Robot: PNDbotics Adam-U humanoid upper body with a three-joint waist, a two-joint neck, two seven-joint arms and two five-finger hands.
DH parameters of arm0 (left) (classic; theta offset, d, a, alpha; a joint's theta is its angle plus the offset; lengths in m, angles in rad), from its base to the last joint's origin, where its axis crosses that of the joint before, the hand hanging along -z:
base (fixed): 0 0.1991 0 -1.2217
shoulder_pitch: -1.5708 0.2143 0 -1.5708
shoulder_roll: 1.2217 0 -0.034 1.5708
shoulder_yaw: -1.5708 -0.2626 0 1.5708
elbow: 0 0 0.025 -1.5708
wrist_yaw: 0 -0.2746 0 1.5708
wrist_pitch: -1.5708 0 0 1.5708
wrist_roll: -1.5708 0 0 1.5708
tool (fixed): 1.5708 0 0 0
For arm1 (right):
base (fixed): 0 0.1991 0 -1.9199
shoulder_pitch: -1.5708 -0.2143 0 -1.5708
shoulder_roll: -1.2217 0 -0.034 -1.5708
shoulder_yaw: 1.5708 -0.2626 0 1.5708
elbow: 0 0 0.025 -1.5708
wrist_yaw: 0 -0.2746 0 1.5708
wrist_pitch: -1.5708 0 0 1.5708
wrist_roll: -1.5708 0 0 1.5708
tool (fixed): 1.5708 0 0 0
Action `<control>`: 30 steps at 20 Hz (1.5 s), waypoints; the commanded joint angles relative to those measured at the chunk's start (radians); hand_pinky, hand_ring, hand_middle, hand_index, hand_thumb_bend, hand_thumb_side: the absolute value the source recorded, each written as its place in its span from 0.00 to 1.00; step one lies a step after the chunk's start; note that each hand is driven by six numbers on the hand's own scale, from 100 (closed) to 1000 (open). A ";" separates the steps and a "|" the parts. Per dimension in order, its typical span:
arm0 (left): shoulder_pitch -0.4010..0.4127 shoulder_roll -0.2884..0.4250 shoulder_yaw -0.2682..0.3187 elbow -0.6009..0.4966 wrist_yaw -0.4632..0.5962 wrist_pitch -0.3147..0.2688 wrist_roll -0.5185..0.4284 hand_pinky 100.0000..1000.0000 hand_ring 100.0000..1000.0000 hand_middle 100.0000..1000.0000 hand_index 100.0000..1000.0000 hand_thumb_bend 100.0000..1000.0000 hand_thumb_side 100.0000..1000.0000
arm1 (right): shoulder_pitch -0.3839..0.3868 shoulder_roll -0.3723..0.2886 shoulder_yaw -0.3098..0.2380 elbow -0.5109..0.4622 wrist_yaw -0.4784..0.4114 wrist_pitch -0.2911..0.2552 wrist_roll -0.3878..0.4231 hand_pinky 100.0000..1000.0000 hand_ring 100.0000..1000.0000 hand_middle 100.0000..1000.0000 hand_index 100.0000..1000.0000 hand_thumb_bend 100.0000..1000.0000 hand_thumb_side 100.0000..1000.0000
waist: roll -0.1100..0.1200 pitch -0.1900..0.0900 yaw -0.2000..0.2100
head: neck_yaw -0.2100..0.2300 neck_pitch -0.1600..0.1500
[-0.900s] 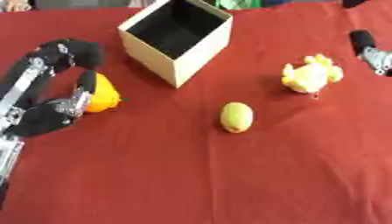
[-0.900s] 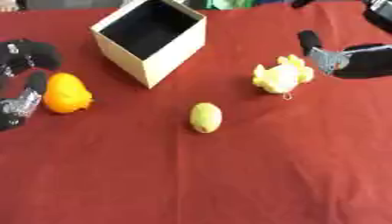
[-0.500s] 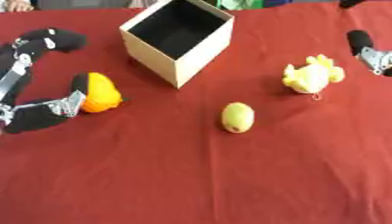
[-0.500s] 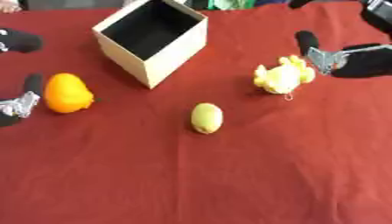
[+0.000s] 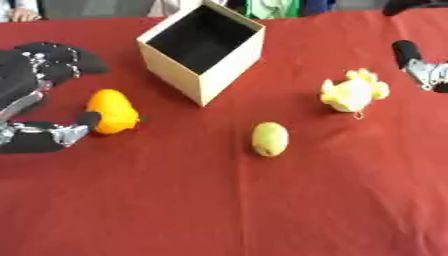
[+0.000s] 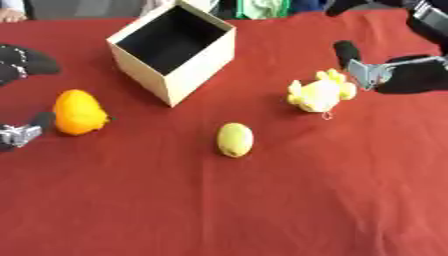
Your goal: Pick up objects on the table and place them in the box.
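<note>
The table [image 5: 219, 210] carries a red cloth. An open cardboard box [image 5: 203, 50] stands upright at the far centre-left, dark interior showing, nothing visible inside.

Three objects lie on the cloth, all outside the box:
- orange fruit-shaped object [image 5: 111, 111] — at the left, near the box's left corner
- yellow lemon-shaped object [image 5: 269, 139] — at the centre, in front of the box, well apart from the others
- pale yellow soft toy [image 6: 319, 93] — at the right, with a small loop at its lower edge

The left hand [image 5: 35, 82] is spread wide around the orange object: the fingers [image 5: 66, 55] arch behind and to the left of it without contact, while the thumb tip touches its near-left side. It grips nothing.

The right hand [image 6: 398, 75] hovers high above the table, to the right of the toy — thumb raised, fingers not closed on anything, a clear gap separating it from the toy
</note>
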 commanded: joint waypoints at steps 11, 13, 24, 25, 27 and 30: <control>-0.108 0.069 -0.080 0.087 -0.106 0.043 -0.139 0.81 0.82 0.74 0.89 0.36 0.24 | -0.015 -0.007 0.000 -0.010 -0.012 -0.004 0.006 0.80 0.85 0.66 0.75 0.00 0.32 | -0.003 -0.026 -0.003 | 0.003 -0.017; -0.121 0.057 -0.087 0.117 -0.116 0.048 -0.141 0.81 0.82 0.74 0.89 0.37 0.23 | -0.015 -0.006 0.000 -0.010 -0.012 -0.003 0.007 0.80 0.84 0.65 0.75 0.00 0.31 | -0.004 -0.026 -0.005 | 0.003 -0.019; -0.195 -0.005 -0.136 0.333 -0.177 0.091 -0.096 0.80 0.81 0.74 0.89 0.29 0.25 | -0.020 -0.001 0.001 -0.010 -0.015 -0.003 0.010 0.80 0.84 0.66 0.75 0.00 0.32 | -0.004 -0.021 -0.020 | 0.009 -0.021; -0.199 -0.010 -0.137 0.348 -0.176 0.090 -0.098 0.80 0.81 0.74 0.89 0.29 0.26 | -0.021 -0.001 0.001 -0.010 -0.014 -0.003 0.010 0.80 0.84 0.66 0.75 0.00 0.32 | -0.003 -0.020 -0.021 | 0.009 -0.021; -0.210 -0.020 -0.139 0.376 -0.176 0.090 -0.101 0.80 0.81 0.74 0.89 0.28 0.28 | -0.022 0.001 0.002 -0.010 -0.014 -0.003 0.011 0.80 0.84 0.66 0.75 0.00 0.32 | -0.003 -0.017 -0.023 | 0.009 -0.023; -0.223 -0.032 -0.142 0.412 -0.181 0.088 -0.102 0.80 0.80 0.74 0.89 0.27 0.28 | -0.024 0.003 0.003 -0.011 -0.015 -0.004 0.013 0.80 0.84 0.66 0.75 0.00 0.32 | -0.003 -0.015 -0.027 | 0.012 -0.025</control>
